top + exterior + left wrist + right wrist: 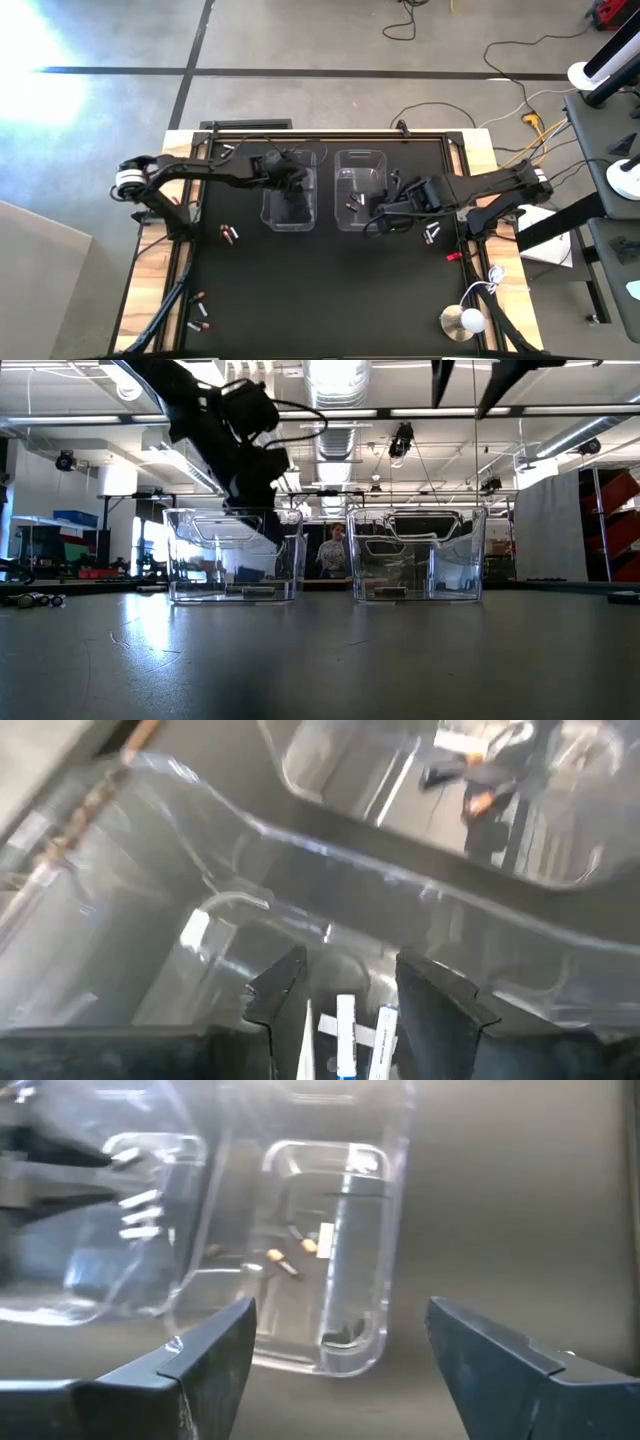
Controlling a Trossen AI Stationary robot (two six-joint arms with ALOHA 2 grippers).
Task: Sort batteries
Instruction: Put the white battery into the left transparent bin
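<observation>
Left gripper (pixel 292 192) hangs inside the left clear bin (pixel 270 215), fingers (pixel 275 990) parted and holding nothing; bin walls close around it on all sides. Between and just beyond its fingertips, silvery-white batteries (pixel 345 1025) lie on the bin floor, not touched. Right gripper (pixel 385 210) sits above the table just beside the right clear bin (pixel 345 222), at that bin's outer near corner; fingers (pixel 205 1355) spread wide, empty. Dark copper-ended batteries (pixel 283 1260) lie inside the right bin, ahead of the right gripper and apart from it. Loose batteries on the mat: a pair near the left bin (pixel 229 234), a few toward the near left corner (pixel 200 312), some by the right gripper (pixel 432 232). Open black mat (pixel 330 290) in front of both bins.
</observation>
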